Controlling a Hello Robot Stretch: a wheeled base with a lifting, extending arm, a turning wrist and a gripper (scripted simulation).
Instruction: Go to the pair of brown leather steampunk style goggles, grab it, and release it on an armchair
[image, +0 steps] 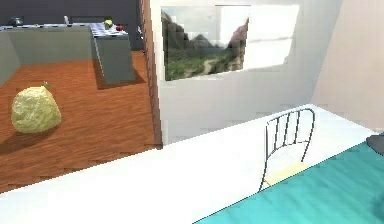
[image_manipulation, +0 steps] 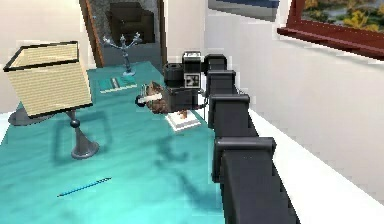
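A small brown object (image_manipulation: 151, 98), in shape and colour like the leather goggles, is held above the teal surface (image_manipulation: 60, 160) in the arm side view. My arm (image_manipulation: 240, 150) reaches out over that surface to the two white marker squares (image_manipulation: 192, 64). The gripper (image_manipulation: 168, 100) sits just left of them, its far end at the brown object. It holds the brown object. A small white flat item (image_manipulation: 183, 122) lies just below the gripper.
On the teal surface stand a lamp with a cream shade (image_manipulation: 46, 80) and a branched candle holder (image_manipulation: 125, 45), with a thin blue pen (image_manipulation: 85, 186) nearer. The forward view has a metal chair, a yellow sack (image: 35, 108) on wood floor, a counter (image: 117, 50) and a landscape picture (image: 205, 42).
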